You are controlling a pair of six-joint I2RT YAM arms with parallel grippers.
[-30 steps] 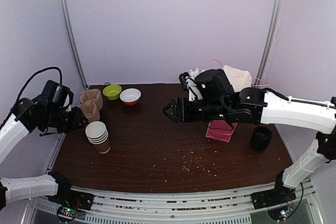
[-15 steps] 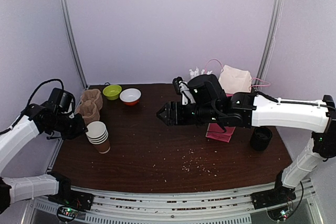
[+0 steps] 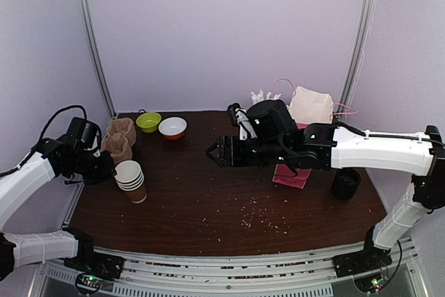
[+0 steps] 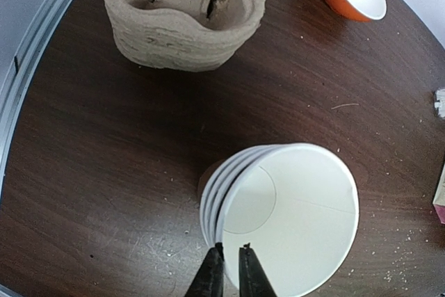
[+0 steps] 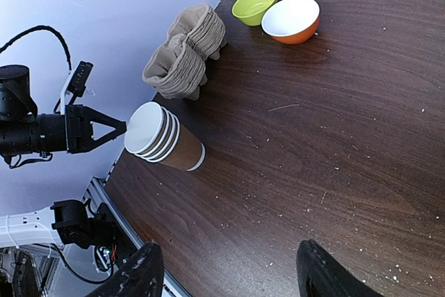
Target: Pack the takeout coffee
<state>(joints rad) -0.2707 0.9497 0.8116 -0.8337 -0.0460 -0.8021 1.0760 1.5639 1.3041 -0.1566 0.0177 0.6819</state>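
The takeout coffee cups are stacked at the left of the surface. The right arm (image 3: 375, 147) stretches left across the far side of the surface (image 3: 201, 203) and hides part of that side, and the right gripper (image 5: 229, 250) hangs wide with nothing between its 2 fingers. The left gripper (image 4: 231, 247) reaches in from the left edge and is narrowed to a slit at the rim of the stack of cups (image 4: 285, 220); I cannot tell whether it pinches that rim.
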